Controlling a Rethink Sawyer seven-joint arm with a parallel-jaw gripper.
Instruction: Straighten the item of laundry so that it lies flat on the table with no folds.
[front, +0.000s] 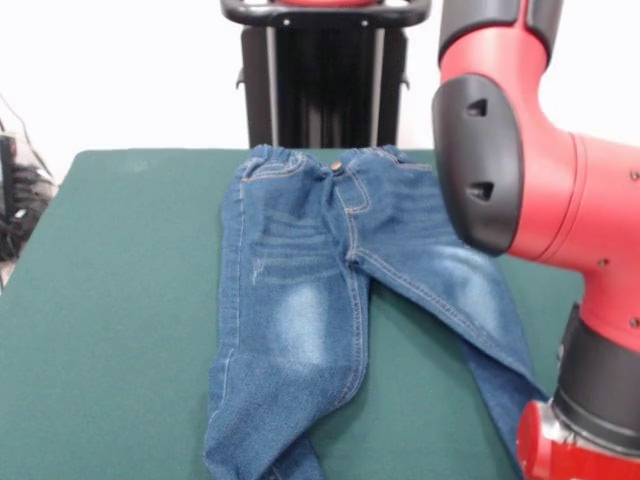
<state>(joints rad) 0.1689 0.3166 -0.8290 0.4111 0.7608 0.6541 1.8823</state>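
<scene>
The small blue denim jeans (300, 300) lie on the dark green table (110, 300), waistband at the far side near the pedestal, legs pointing towards the camera. The picture-left leg runs straight down to the bottom edge, where its hem looks bunched or folded. The picture-right leg slants out to the right, and its lower end is hidden behind the red and black arm (540, 170). The arm fills the right side and leaves the picture at the bottom right. The gripper itself does not show.
The black pedestal (320, 80) stands behind the table's far edge. Dark cables and gear (15, 200) sit off the table at the far left. Bare green cloth lies left of the jeans and between the two legs.
</scene>
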